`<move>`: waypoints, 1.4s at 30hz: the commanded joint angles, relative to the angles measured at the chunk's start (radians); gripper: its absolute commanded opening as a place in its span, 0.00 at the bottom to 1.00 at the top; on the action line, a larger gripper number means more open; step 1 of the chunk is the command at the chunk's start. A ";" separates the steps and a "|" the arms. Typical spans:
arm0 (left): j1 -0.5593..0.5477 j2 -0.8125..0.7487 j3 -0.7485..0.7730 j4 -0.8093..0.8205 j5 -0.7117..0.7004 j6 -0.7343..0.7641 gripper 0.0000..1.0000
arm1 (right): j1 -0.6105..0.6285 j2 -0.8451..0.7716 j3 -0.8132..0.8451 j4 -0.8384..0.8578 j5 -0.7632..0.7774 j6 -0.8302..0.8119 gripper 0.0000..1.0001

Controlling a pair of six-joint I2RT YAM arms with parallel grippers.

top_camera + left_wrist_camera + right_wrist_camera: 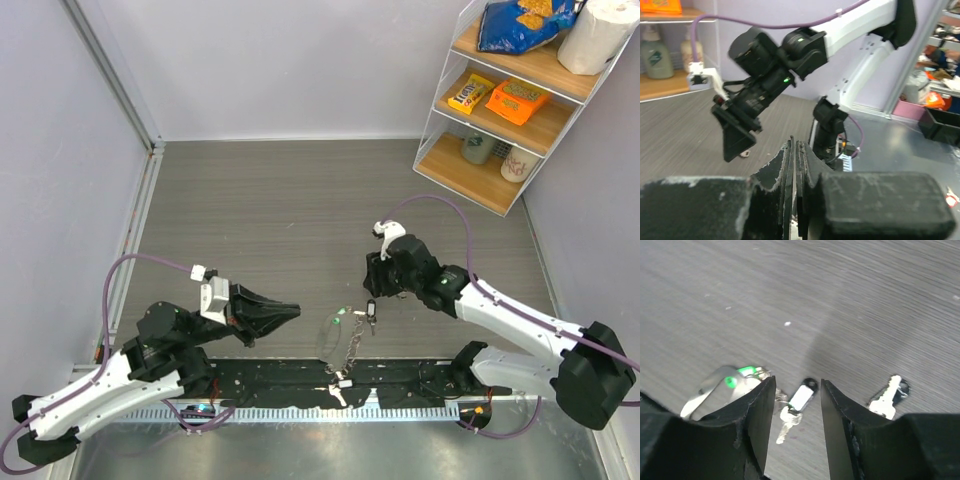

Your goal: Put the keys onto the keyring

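The pale grey keyring (329,337) lies on the table with its chain (353,350) trailing toward the arm bases. A green-headed key (745,371) sits at the keyring loop (707,391). My right gripper (797,382) hangs open just above the table. Below its gap lies a silver key (786,424) joined to a black tag with a white label (802,396); the same key (371,318) shows in the top view. Another silver key with a dark head (885,401) lies right of the fingers. My left gripper (293,311) is shut and empty, left of the keyring.
A further silver key (337,396) rests on the black base rail (290,380) between the arms. A wooden shelf unit (505,100) with snacks and a paper roll stands at the back right. Grey walls close in the left and back sides.
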 commanded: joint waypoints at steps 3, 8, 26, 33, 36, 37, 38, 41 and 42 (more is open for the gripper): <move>0.003 -0.015 -0.012 -0.081 -0.188 0.020 0.18 | 0.092 0.008 0.082 -0.005 -0.213 -0.115 0.49; 0.000 -0.022 -0.042 -0.083 -0.206 0.020 0.29 | 0.137 0.063 0.107 -0.028 -0.230 -0.152 0.51; 0.001 -0.080 -0.108 -0.068 -0.205 0.070 0.35 | 0.171 0.258 0.156 -0.025 -0.194 -0.178 0.49; 0.003 -0.074 -0.110 -0.059 -0.200 0.075 0.35 | 0.186 0.298 0.162 -0.019 -0.187 -0.182 0.47; 0.001 -0.074 -0.108 -0.060 -0.197 0.076 0.36 | 0.192 0.311 0.170 -0.016 -0.186 -0.181 0.45; 0.001 -0.075 -0.108 -0.060 -0.199 0.076 0.36 | 0.194 0.316 0.171 -0.014 -0.181 -0.184 0.44; 0.001 -0.074 -0.107 -0.060 -0.199 0.076 0.35 | 0.195 0.319 0.171 -0.014 -0.178 -0.184 0.44; 0.001 -0.078 -0.108 -0.063 -0.197 0.076 0.35 | 0.197 0.336 0.176 -0.013 -0.171 -0.189 0.43; 0.001 -0.080 -0.108 -0.065 -0.199 0.076 0.35 | 0.198 0.338 0.176 -0.010 -0.171 -0.189 0.42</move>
